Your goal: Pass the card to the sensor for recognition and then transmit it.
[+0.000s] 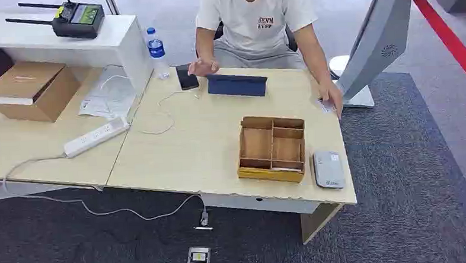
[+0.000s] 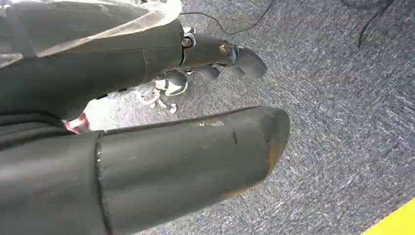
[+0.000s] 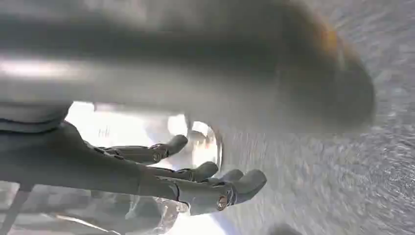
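The left hand [image 2: 161, 122] hangs over grey carpet [image 2: 342, 122] in the left wrist view, its thick grey thumb [image 2: 195, 161] stretched out straight and its darker fingers [image 2: 220, 54] extended apart from it, with nothing between them and nothing touched. The right hand [image 3: 171, 147] looks much the same in the right wrist view: the fingers [image 3: 195, 188] reach out loosely, set apart from the blurred grey thumb [image 3: 195, 73], holding nothing (that picture is smeared, so finer detail is lost).

In the head view, a light wooden table [image 1: 178, 151] carries a shallow brown wooden tray with compartments [image 1: 272, 149] near its front right corner. Just beside the tray, toward the table's right edge, lies a flat white rounded-rectangle sensor pad [image 1: 328, 169]. A person in a white T-shirt [image 1: 255, 24] sits at the far side; one hand [image 1: 331, 99] rests at the table's right edge on a small white card [image 1: 325, 105], and the other hand [image 1: 203, 66] hovers by a black phone [image 1: 187, 78]. A dark blue folded case [image 1: 237, 84] lies between the two hands. A clear water bottle with a blue cap [image 1: 156, 52] stands near the phone, and a white power strip [image 1: 96, 137] lies on the adjoining table to the left.
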